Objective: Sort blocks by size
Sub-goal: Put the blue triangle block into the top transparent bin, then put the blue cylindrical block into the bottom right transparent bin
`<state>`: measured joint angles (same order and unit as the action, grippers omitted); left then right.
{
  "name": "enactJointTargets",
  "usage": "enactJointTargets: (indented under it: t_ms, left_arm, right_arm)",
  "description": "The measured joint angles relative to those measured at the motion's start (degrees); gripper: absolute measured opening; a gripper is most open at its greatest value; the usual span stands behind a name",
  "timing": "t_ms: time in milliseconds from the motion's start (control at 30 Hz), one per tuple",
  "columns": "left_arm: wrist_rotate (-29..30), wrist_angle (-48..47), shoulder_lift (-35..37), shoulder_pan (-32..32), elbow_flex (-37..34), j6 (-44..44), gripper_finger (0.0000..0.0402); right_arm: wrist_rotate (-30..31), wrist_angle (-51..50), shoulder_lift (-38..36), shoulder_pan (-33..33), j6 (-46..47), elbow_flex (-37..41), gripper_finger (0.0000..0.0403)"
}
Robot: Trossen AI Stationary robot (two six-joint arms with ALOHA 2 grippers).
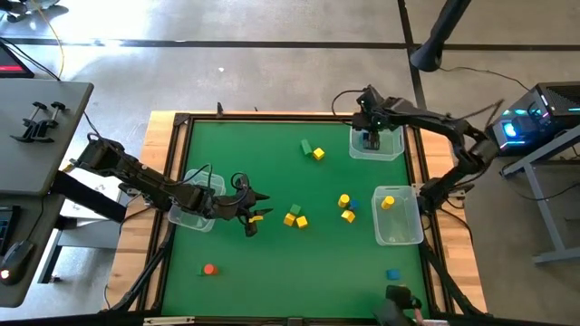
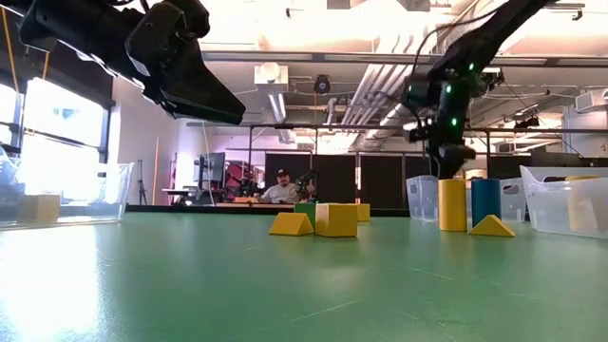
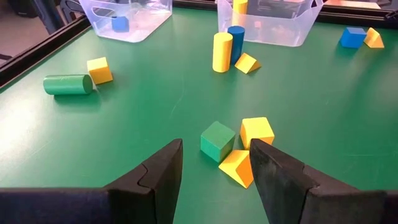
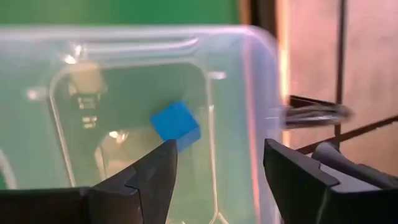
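Observation:
Small blocks lie scattered on the green table. A green cube [image 3: 217, 140], a yellow cube [image 3: 257, 130] and a yellow wedge [image 3: 236, 167] sit bunched at mid-table. My left gripper [image 1: 257, 214] hovers open just left of them, raised off the table, with nothing between its fingers. My right gripper [image 1: 372, 139] hangs open over the far right clear bin [image 1: 391, 149]. On that bin's floor, below the fingers, rests a blue cube [image 4: 176, 124]. An orange-red block [image 1: 209, 269] lies near the front left.
A yellow cylinder [image 3: 222, 52], a blue cylinder [image 3: 236, 42] and a yellow wedge [image 3: 247, 63] stand right of centre. A green cylinder [image 3: 68, 84] and a yellow cube [image 3: 100, 70] lie toward the far side. More clear bins: near right [image 1: 399, 231] and left [image 1: 190, 215], under the left arm.

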<state>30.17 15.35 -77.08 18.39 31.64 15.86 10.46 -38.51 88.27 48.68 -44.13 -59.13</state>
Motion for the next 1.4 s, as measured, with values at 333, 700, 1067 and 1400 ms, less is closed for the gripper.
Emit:
enactJointTargets:
  t_ms: [333, 700, 1067, 1400]
  left_arm:
    - [0.00, 0.01, 0.00, 0.04, 0.00, 0.00, 0.0172]
    - [0.01, -0.02, 0.00, 0.04, 0.00, 0.00, 0.0172]
    - [0.02, -0.48, 0.00, 0.09, 0.02, -0.02, 0.0172]
    - [0.45, -0.09, 0.00, 0.07, 0.02, -0.59, 0.0172]
  right_arm:
    - [-0.55, -2.40, -10.97, -11.18, 9.91, 0.00, 0.0228]
    - [0.25, -0.75, -14.55, -29.94, 21.79, 0.01, 0.0228]
    - [12.08, 24.46, -14.95, -45.87, 43.49, 14.21, 0.0188]
    - [1.36, 28.59, -14.99, -49.86, 62.71, 17.53, 0.0181]
